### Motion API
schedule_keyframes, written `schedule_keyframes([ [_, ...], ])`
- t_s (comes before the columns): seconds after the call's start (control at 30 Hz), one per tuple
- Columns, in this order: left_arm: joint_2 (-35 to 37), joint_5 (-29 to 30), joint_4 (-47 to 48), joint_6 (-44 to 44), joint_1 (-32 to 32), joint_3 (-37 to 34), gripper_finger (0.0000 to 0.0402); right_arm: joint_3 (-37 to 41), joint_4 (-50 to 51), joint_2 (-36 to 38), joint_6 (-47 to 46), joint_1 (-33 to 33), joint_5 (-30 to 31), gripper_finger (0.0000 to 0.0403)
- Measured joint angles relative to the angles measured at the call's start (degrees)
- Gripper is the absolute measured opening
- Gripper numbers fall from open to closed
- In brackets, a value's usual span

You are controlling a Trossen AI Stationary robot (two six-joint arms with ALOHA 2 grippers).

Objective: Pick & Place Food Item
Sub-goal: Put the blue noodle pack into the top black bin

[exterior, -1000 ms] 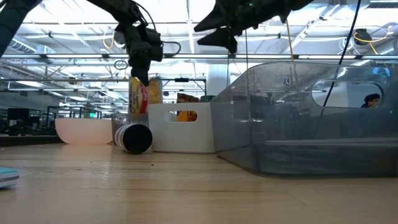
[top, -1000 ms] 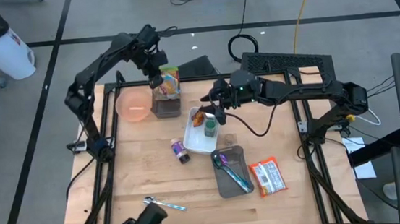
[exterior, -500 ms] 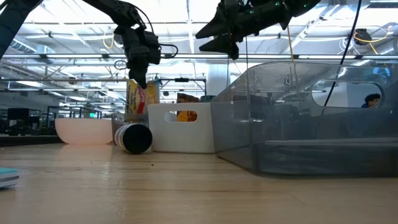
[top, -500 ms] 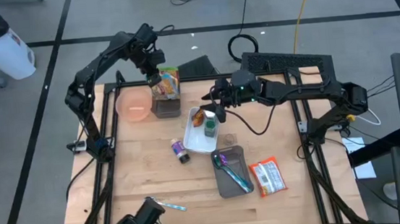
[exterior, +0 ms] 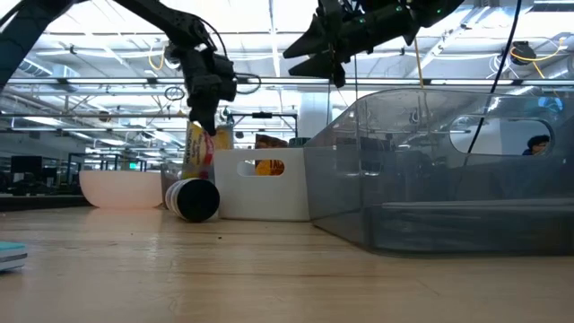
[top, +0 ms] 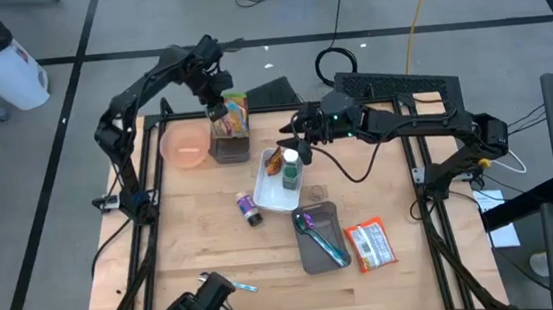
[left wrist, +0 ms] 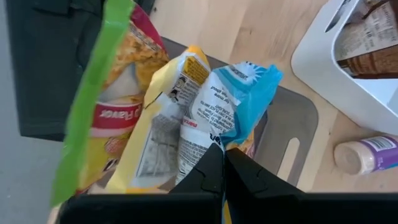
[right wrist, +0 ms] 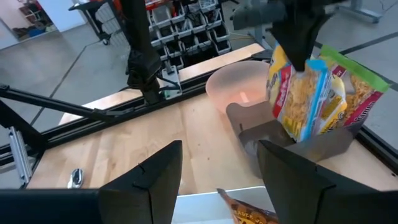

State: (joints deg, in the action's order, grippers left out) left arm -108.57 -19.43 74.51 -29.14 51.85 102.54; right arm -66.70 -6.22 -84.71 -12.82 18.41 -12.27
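Observation:
Several snack packets stand in a grey bin (top: pixel 228 145) at the far left of the table: a green-edged one (left wrist: pixel 93 93), a yellow one (left wrist: pixel 165 118) and a blue-and-white one (left wrist: pixel 227 99). My left gripper (top: pixel 218 107) is above the bin, shut on the blue-and-white packet. My right gripper (top: pixel 294 145) is open and empty above the far end of a white tray (top: pixel 260 192) that holds a brown packet and a green bottle. My left gripper pinches the blue-and-white packet's upper edge (left wrist: pixel 217 146) between its two fingers, coming from above and pointing down. The packet (exterior: pixel 199 152) hangs tilted below the fingers over the bin. Whether the yellow packet beside it is also caught, I cannot tell.
A pink bowl (top: pixel 185 145) stands left of the bin. A purple bottle (top: pixel 249 211) lies beside the white tray. A grey tray with utensils (top: pixel 317 252) and a red snack bag (top: pixel 370 245) lie nearer. A utensil (top: pixel 229 283) lies near the front edge.
The packet under my left gripper has turned about and tilted; in the low view it shows narrower and a little lower than a second ago. The gripper stays shut over the bin.

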Motion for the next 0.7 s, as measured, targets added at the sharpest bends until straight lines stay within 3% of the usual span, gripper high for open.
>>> schedule_keyframes([
  [0.7,-3.44,0.51,-2.29,-0.40,-2.22,-0.72,0.0005,0.00,0.48,0.00,-1.31,0.00,-0.02,0.0201],
])
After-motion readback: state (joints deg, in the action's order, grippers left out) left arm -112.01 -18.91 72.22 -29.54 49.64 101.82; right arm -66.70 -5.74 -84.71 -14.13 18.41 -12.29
